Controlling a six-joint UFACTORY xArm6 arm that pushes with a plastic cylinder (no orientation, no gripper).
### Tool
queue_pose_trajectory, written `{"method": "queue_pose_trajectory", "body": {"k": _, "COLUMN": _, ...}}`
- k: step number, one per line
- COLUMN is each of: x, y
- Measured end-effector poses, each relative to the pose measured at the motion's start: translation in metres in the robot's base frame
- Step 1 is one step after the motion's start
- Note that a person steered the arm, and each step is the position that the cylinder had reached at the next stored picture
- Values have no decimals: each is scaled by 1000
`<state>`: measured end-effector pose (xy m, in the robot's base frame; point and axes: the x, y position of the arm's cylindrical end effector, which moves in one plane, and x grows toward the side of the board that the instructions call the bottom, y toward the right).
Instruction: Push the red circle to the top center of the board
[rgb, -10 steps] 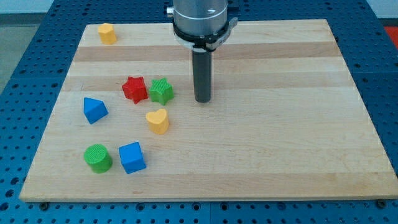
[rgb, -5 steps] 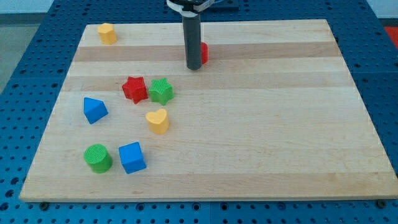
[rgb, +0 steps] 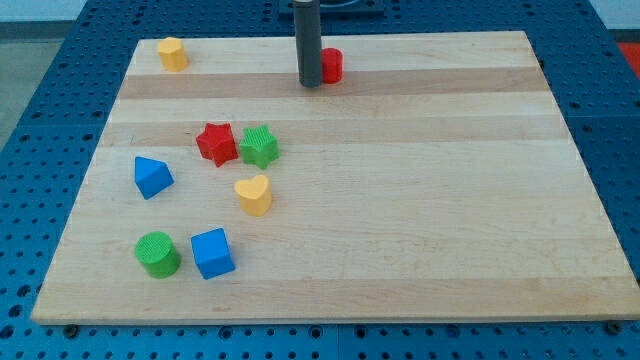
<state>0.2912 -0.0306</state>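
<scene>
Near the view's top centre of the wooden board (rgb: 420, 200) you will find my tip (rgb: 310, 84), the lower end of a straight dark rod standing upright, and the red circle (rgb: 331, 65) sits just beside it on the view's right, so close that the rod covers the circle's left edge; whether the two touch you cannot tell. There are no jaws on this arm to report as spread or pressed together, only the rod, and nothing is held. No brand, label or writing can be read on the board or on any block. Count the blocks and you get eight: two red, two green, two blue, two yellow. The red ones are the circle and a red star (rgb: 215, 143); touching that star on its right is a green star (rgb: 259, 146). Toward the view's bottom left stands a green cylinder (rgb: 157, 254), with a blue cube (rgb: 212, 253) just beside it on the right. A blue triangle-shaped block (rgb: 152, 177) lies near the left edge, and a yellow heart (rgb: 254, 194) lies below the two stars. The other yellow block (rgb: 172, 53), its shape unclear, sits in the top left corner, well apart from my tip. A blue perforated table (rgb: 40, 90) surrounds the board.
</scene>
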Motion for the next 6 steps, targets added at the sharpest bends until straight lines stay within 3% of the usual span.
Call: {"method": "queue_pose_trajectory", "body": {"k": 6, "x": -4, "y": 35}}
